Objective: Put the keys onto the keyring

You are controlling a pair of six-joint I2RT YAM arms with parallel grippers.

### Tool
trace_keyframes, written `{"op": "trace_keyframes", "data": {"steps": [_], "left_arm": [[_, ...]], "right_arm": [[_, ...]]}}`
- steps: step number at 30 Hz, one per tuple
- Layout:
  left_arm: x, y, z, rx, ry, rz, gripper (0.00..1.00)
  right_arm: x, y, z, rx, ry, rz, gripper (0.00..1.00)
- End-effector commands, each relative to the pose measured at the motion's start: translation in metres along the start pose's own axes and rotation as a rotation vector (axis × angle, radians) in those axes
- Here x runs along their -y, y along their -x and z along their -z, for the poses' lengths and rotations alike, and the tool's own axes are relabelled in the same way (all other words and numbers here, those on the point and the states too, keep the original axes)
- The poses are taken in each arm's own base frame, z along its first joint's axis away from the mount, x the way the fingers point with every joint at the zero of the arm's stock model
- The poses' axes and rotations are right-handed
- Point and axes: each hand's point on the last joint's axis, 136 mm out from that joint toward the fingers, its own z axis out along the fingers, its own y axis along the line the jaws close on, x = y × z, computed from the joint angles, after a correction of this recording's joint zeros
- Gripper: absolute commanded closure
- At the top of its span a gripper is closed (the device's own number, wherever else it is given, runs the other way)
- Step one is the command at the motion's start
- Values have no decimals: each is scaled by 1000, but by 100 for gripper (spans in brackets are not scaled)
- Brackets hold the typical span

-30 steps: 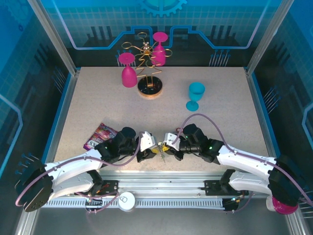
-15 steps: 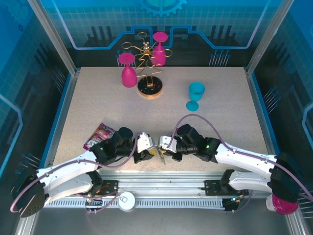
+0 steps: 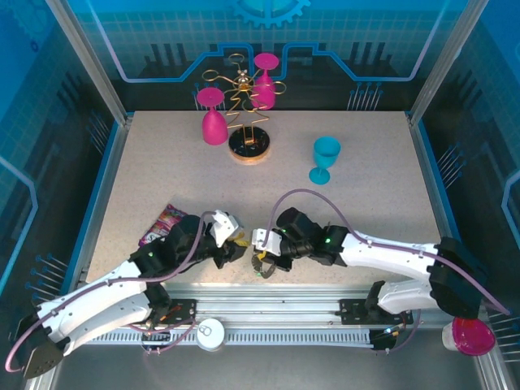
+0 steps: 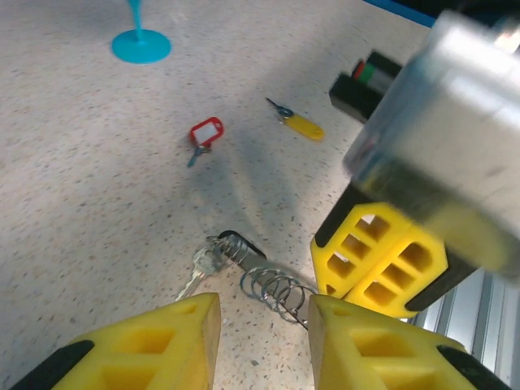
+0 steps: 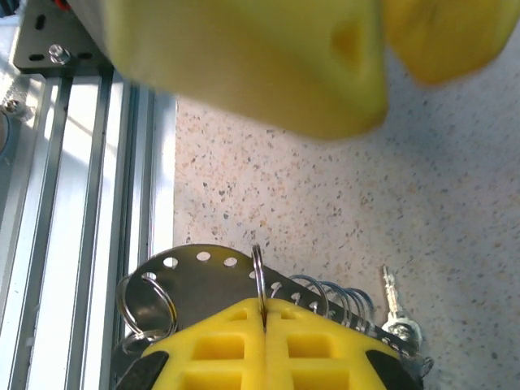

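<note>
The keyring (image 5: pixel 203 284), a grey metal strip with holes and several small rings, hangs from my right gripper (image 5: pixel 262 313), which is shut on one thin ring. From above the keyring (image 3: pixel 262 266) sits near the table's front edge under the right gripper (image 3: pixel 262 244). My left gripper (image 4: pixel 264 313) is open, its yellow fingers short of the keyring's coil of rings (image 4: pixel 280 292), not pinching them. A silver key (image 4: pixel 199 268) dangles at the keyring's end. The red key (image 4: pixel 203 134) and the yellow key (image 4: pixel 299 124) lie loose on the table beyond. The left gripper (image 3: pixel 234 244) faces the right one.
A purple snack packet (image 3: pixel 162 221) lies left of the left arm. A blue cup (image 3: pixel 325 158) stands at mid right, and pink cups hang on a wire stand (image 3: pixel 248 122) at the back. The metal rail (image 5: pixel 81 203) runs just off the table's front edge.
Both grippers have shifted left. The left gripper's jaws have parted and it has drawn back from the right gripper, which still pinches the keyring's ring.
</note>
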Motion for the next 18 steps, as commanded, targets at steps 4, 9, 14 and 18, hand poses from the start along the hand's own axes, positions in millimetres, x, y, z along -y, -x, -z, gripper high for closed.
{"op": "trace_keyframes", "data": {"steps": [4,9,14,18], "left_arm": [[5,-6,5,-33,-21,66,66],[30,-10,-5,-62,-183,-10,65],[40,-22,-14,-117,-266,-64,65],[33,-26,-23,-135,-234,-82,66]], "right_arm": [[-6,2,9,-34,26,-24,100],[-8,4,14,-11,33,-15,100],[-9,3,15,-3,32,-13,100],[-9,5,16,17,36,-9,100]]}}
